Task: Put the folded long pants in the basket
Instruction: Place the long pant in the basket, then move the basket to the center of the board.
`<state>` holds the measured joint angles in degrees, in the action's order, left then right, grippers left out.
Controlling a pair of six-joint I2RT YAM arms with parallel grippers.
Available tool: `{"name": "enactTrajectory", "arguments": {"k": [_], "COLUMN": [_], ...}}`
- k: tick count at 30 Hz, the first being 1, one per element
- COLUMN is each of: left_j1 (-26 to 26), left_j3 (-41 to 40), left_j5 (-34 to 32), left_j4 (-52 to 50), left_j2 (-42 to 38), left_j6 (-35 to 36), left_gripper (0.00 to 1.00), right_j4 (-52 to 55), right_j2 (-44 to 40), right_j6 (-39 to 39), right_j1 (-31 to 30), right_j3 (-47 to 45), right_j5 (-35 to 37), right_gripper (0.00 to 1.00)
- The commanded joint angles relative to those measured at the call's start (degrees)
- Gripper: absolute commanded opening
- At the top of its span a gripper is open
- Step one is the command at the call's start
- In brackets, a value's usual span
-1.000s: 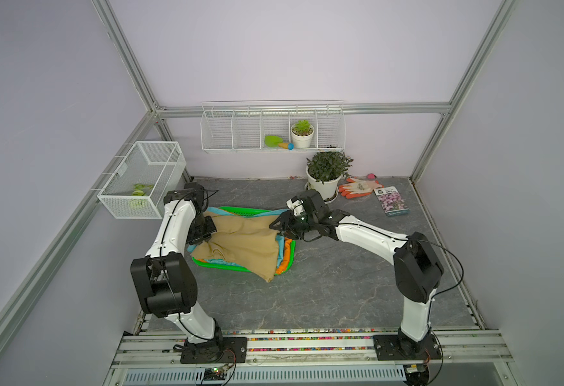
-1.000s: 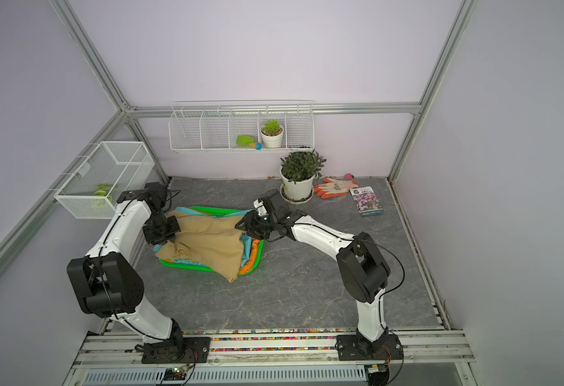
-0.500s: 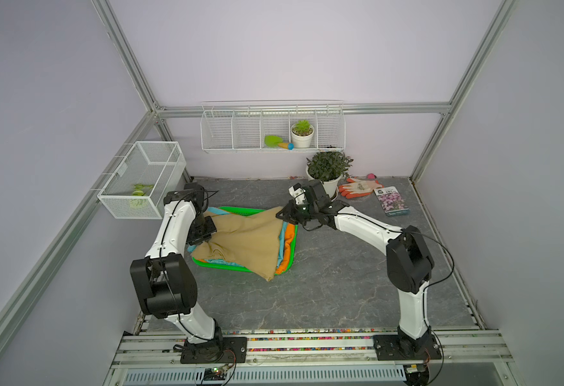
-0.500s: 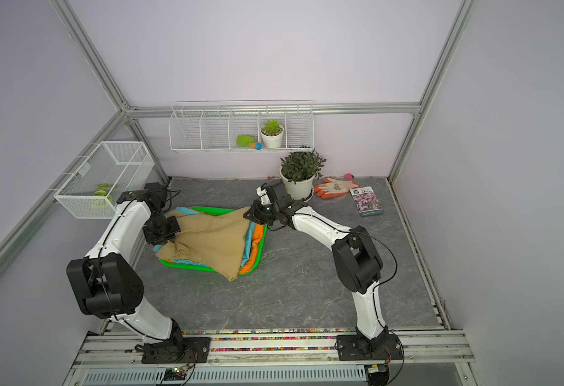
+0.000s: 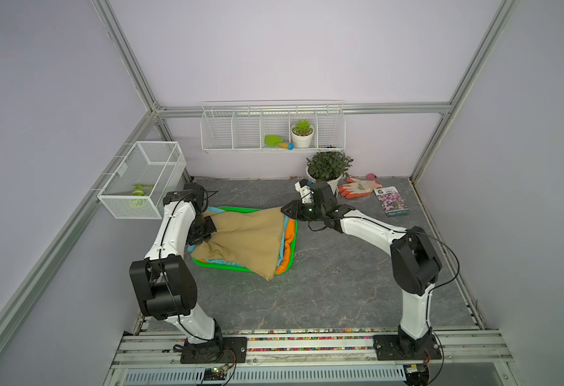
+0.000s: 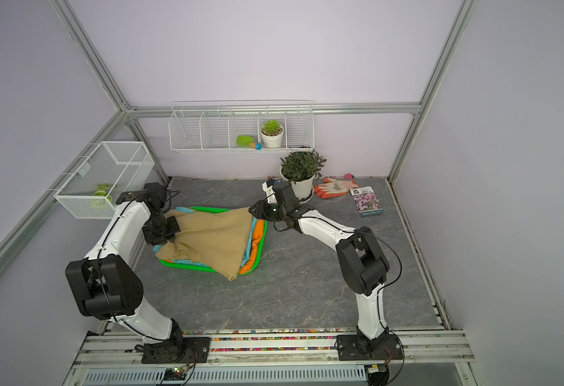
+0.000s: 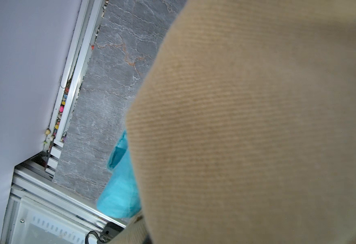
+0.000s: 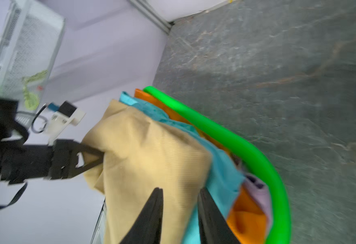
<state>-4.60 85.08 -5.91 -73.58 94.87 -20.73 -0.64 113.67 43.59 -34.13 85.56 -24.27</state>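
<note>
The green basket [image 5: 237,210] [image 6: 207,210] [image 8: 225,137] lies on the grey floor with folded long pants stacked in it: orange [image 5: 290,240], teal [image 8: 223,169], lilac [image 8: 257,194], and tan [image 5: 247,237] [image 6: 213,234] [image 7: 246,126] on top. The tan pair's near corner hangs over the basket's front rim. My left gripper [image 5: 211,235] [image 8: 102,157] is shut on the tan pair's left edge. My right gripper [image 5: 284,211] [image 8: 180,192] sits at its far right corner, jaws apart, tan cloth showing between the fingers. In the left wrist view the tan cloth hides that gripper's own jaws.
A potted plant [image 5: 327,170], orange-and-white gloves [image 5: 359,187] and a flower booklet [image 5: 391,200] lie behind the right arm. A white wire mesh box [image 5: 143,180] hangs on the left wall. A long wire rack [image 5: 272,128] is on the back wall.
My right gripper carried the tan pants' corner back over the basket's far right corner, and its jaws now stand apart. The left arm has kept still, gripping the cloth.
</note>
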Motion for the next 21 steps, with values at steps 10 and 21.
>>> {"name": "enactTrajectory", "arguments": {"k": [10, 21], "left_j1": [-0.8, -0.85], "left_j3": [8.62, 4.71], "left_j5": [-11.98, -1.06], "left_j4": [-9.3, -0.95], "left_j2": [-6.5, -15.01], "left_j6": [-5.45, -1.08], "left_gripper": [0.42, 0.42], "right_j4": [4.86, 9.21], "right_j2": [-17.65, -13.68], "right_j6": [0.14, 2.91], "right_j1": [-3.18, -6.32], "right_j3": [-12.37, -18.92], "right_j5": [4.91, 8.67], "right_gripper": [0.63, 0.61]}}
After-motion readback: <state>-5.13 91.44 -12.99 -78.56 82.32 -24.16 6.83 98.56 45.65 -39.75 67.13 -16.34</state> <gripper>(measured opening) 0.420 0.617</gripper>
